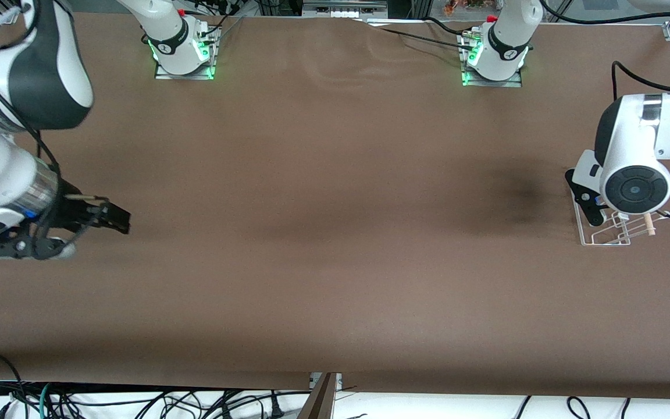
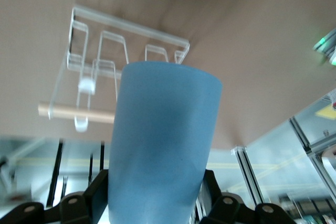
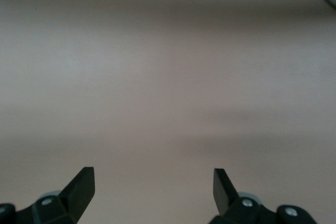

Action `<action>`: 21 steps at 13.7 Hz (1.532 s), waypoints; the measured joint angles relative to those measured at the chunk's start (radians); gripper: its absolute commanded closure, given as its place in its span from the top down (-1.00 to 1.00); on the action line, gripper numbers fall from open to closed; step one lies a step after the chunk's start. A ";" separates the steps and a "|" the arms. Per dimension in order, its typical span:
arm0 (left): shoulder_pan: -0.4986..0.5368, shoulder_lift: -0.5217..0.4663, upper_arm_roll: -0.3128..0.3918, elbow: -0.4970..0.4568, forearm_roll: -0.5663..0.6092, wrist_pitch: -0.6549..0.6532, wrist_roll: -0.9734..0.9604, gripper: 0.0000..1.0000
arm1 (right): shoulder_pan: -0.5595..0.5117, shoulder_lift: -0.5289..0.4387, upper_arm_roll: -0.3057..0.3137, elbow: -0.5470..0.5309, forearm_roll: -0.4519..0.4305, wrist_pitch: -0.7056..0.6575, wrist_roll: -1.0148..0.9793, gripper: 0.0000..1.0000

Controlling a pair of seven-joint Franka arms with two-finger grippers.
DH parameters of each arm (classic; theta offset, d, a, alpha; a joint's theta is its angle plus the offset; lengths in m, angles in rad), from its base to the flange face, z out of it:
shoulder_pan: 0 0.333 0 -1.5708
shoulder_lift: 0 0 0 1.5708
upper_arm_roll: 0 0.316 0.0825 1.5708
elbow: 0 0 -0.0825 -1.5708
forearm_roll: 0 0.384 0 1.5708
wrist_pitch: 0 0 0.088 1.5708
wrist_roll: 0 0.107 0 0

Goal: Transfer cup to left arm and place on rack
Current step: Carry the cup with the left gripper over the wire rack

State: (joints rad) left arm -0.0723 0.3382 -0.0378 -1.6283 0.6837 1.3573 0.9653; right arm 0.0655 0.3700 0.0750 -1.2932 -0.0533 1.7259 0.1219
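I see the left arm (image 1: 643, 139) bent over the rack (image 1: 602, 235) at its own end of the table (image 1: 335, 262). Its white wrist with the round black cap faces the front cam and covers most of what is under it. The left gripper (image 2: 157, 203) is closed on the cup (image 2: 163, 145): in the left wrist view the black fingers (image 2: 97, 195) press the light-blue tumbler from both sides, near its lower part. The cup is up in the air, just over the rack, not touching it as far as I can tell. In the front view the cup itself is hidden by the wrist.

The rack is clear wire w/ bent loops, white-tipped pegs and one light wooden dowel (image 1: 650, 224) that sticks out toward the front cam.

The right arm (image 1: 15, 116) is moving at the other end of the table. Its forearm comes down from the top corner of the front view, wrist turned sideways. The right gripper (image 1: 111, 218) hangs high over bare table, jaws wide apart, nothing between them; the right wrist view shows only the two black fingertips (image 3: 81, 187) and brown surface.

The table has a brown cover, matte, w/ some soft wrinkles between the two bases. Both bases (image 1: 184, 52) glow green. Black cables (image 1: 137, 401) lie along the edge nearest the front cam, and alu. frame bars show in the left wrist view.
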 measured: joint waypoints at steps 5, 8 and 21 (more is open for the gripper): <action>-0.105 0.024 -0.011 -0.175 0.174 -0.179 -0.351 -1.00 | -0.022 -0.111 -0.001 -0.080 -0.010 -0.044 -0.018 1.00; -0.069 0.026 -0.001 -0.251 0.241 -0.125 -0.389 -1.00 | -0.024 -0.125 -0.012 -0.090 -0.017 -0.066 -0.019 1.00; 0.025 -0.043 -0.002 -0.510 0.295 0.134 -0.599 -1.00 | -0.025 -0.125 -0.025 -0.098 -0.018 -0.080 -0.020 1.00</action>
State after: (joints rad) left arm -0.0477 0.2950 -0.0394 -2.1378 0.9791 1.4916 0.3659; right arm 0.0403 0.2454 0.0500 -1.3914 -0.0708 1.6457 0.1020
